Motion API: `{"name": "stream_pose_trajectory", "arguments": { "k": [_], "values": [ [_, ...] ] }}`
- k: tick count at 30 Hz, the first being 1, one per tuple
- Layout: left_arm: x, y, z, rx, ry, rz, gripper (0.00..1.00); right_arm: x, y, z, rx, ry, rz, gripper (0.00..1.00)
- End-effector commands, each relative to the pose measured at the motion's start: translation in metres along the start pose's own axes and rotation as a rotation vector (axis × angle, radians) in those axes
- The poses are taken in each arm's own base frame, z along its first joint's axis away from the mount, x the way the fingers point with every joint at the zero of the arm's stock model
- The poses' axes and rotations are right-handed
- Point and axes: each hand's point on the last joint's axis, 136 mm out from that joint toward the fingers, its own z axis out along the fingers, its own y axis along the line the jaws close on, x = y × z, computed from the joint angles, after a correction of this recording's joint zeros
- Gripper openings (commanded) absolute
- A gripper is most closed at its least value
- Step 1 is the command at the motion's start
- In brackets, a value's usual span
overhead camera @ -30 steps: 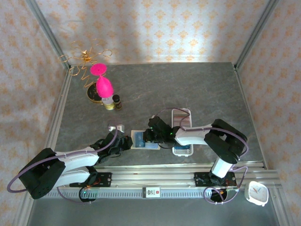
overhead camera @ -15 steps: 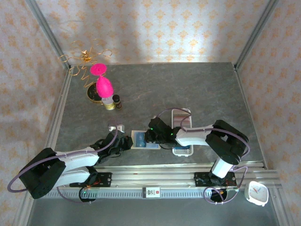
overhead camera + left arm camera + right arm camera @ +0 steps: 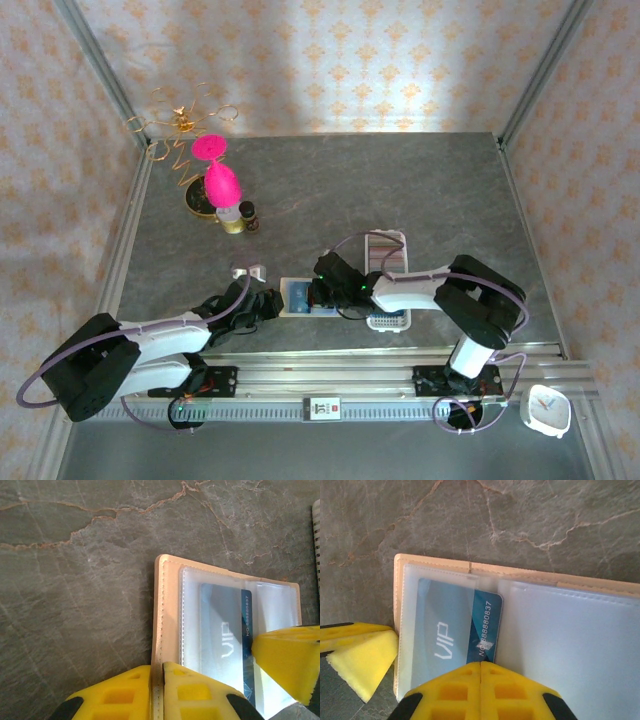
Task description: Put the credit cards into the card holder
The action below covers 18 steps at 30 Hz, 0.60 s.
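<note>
Two grippers met at the open card holder (image 3: 296, 296), which lay flat on the grey stone-patterned table (image 3: 400, 190), close to its six o'clock edge and between the two arms.

From the left wrist we saw the left gripper (image 3: 157, 672) with its yellow fingers almost together. The tan cover edge of the holder was pinched between them, on the holder's nine o'clock edge in that view. So the left gripper had hold of the holder itself, reaching it from nine o'clock in the overhead view.

From the right wrist we saw the right gripper (image 3: 480, 666) with its fingers pressed flat against each other, no gap between them. Their tips met the near end of the blue credit card (image 3: 455, 625). We could not tell whether the card's edge was nipped between the tips or only touched by them.

That card lay inside the holder on its nine o'clock page in the right wrist view. Its paler part, marked VIP, sat under the clear plastic sleeve, and its darker numbered strip looked bare toward the fold. The three o'clock page showed clear sleeves with no card that we could make out.

Overhead, a white tray (image 3: 388, 262) sat just beside the holder at three o'clock, partly under the right arm. A small white clip (image 3: 247, 270) lay near the holder at ten o'clock. Well apart at eleven o'clock stood a pink ornament (image 3: 218, 180).
</note>
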Motion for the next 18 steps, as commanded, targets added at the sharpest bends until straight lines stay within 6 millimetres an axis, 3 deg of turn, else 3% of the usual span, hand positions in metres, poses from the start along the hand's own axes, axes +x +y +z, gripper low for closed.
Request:
{"name": "stream_pose_trajectory", "arguments": {
  "k": [1,12,18],
  "values": [
    [0.006,-0.003,0.001,0.016,0.027,-0.001,0.12,0.003,0.008,0.004,-0.027,0.014,0.001,0.01],
    [0.008,-0.001,0.001,0.015,0.03,-0.004,0.12,0.006,0.028,0.009,-0.143,0.028,0.052,0.01],
    [0.007,0.0,0.0,0.01,0.022,-0.002,0.12,-0.006,0.016,-0.004,-0.064,-0.046,0.033,0.01]
  ]
}}
